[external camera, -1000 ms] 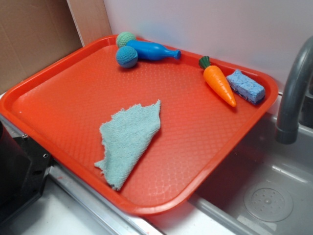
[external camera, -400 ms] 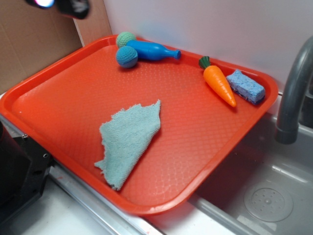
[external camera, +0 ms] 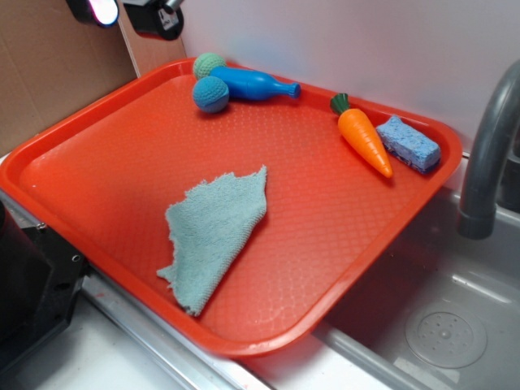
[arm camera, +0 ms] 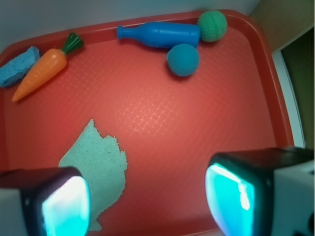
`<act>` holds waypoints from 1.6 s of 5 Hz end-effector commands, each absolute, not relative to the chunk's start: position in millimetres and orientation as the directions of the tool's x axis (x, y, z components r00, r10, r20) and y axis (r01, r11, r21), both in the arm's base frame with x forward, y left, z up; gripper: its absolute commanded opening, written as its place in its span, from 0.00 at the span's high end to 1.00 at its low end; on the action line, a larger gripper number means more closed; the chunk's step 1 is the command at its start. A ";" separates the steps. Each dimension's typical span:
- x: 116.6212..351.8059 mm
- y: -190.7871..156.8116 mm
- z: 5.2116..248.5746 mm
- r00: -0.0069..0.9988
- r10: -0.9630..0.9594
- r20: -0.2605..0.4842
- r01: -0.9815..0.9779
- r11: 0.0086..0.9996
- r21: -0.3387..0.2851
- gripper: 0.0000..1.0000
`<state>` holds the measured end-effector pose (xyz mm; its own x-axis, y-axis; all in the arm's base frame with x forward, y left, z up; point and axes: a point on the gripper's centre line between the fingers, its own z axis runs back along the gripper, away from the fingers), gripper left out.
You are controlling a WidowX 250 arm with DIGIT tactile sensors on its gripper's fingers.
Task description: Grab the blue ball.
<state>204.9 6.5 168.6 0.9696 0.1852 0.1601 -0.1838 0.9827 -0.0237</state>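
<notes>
The blue ball (external camera: 210,93) (arm camera: 183,60), a dark teal crocheted ball, rests at the far end of the orange tray (external camera: 122,154) (arm camera: 162,118). It touches a glossy blue bowling-pin toy (external camera: 253,84) (arm camera: 158,35), and a lighter green ball (external camera: 208,64) (arm camera: 212,25) lies just behind. My gripper (external camera: 130,11) (arm camera: 147,199) hangs high at the top left of the exterior view, well above and left of the ball. It is open, with nothing between its glowing pads (arm camera: 66,206).
A teal cloth (external camera: 215,231) (arm camera: 96,172) lies on the tray's near half. A toy carrot (external camera: 364,138) (arm camera: 42,71) and a blue sponge (external camera: 408,144) (arm camera: 18,66) sit at the tray's right end. A grey faucet (external camera: 487,154) and a sink (external camera: 439,325) are at right.
My gripper has come into the exterior view at the top left and moved right and slightly down. The objects on the tray have not moved.
</notes>
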 end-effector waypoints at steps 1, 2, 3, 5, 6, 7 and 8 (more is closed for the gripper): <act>260.9 39.8 126.1 0.894 0.360 0.268 -0.381 0.924 0.031 0.00; 280.7 51.1 99.7 0.891 0.362 0.273 -0.387 0.921 0.044 0.00; 291.6 66.7 73.9 0.898 0.365 0.246 -0.387 0.921 0.048 0.00; 307.3 97.0 36.8 0.909 0.371 0.188 -0.387 0.920 0.056 0.14; 302.3 89.1 39.4 0.912 0.359 0.200 -0.375 0.926 0.046 1.00; 288.4 80.9 57.5 0.912 0.364 0.189 -0.377 0.925 0.036 1.00; 273.7 73.2 87.2 0.909 0.356 0.215 -0.375 0.926 0.051 1.00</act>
<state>269.6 71.2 74.0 0.9184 0.3614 0.1612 -0.3743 0.9255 0.0577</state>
